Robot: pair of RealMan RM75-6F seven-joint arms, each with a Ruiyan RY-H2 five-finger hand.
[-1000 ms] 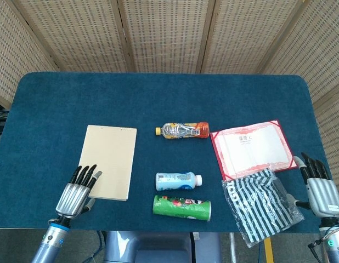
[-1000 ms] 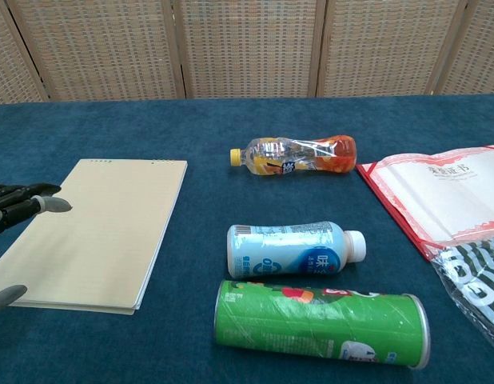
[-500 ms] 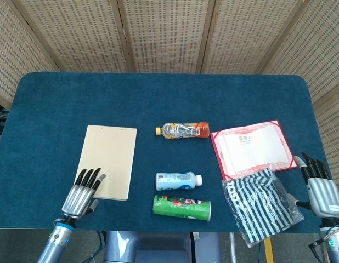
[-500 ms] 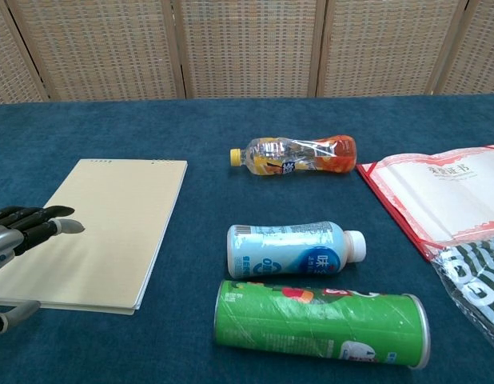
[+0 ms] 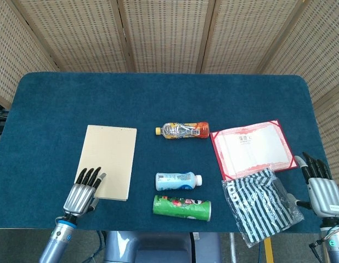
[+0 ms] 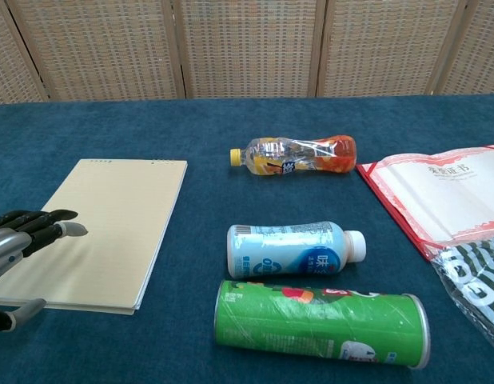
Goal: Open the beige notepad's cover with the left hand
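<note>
**Mia:** Since the pad (image 5: 107,162) lies flat and closed on the left side of the table (image 5: 60,104), where is the left hand (image 5: 83,193)?

**Sam:** It is at the pad's near left corner. Its fingers (image 6: 41,222) are straight and a little apart over the cover, and the thumb sits lower, by the near edge. It holds nothing. I cannot tell if the fingers touch the paper.

**Mia:** Why there?

**Sam:** I think the thumb wants to slip under the cover. The tiny dots at the far edge look like the binding, so the near edge should lift.

**Mia:** Is there room to flip it?

**Sam:** Yes. Bare blue cloth lies past the far edge and on the left. On the right, 2 bottles (image 5: 179,180) and a green can (image 5: 181,207) lie on their sides, well apart from the pad.

**Mia:** And the right hand (image 5: 322,189)?

**Sam:** It hovers above the table's right edge, fingers straight and close together, holding nothing. It is near a striped bag (image 5: 261,204) and a red folder (image 5: 252,148), far from the pad.
</note>
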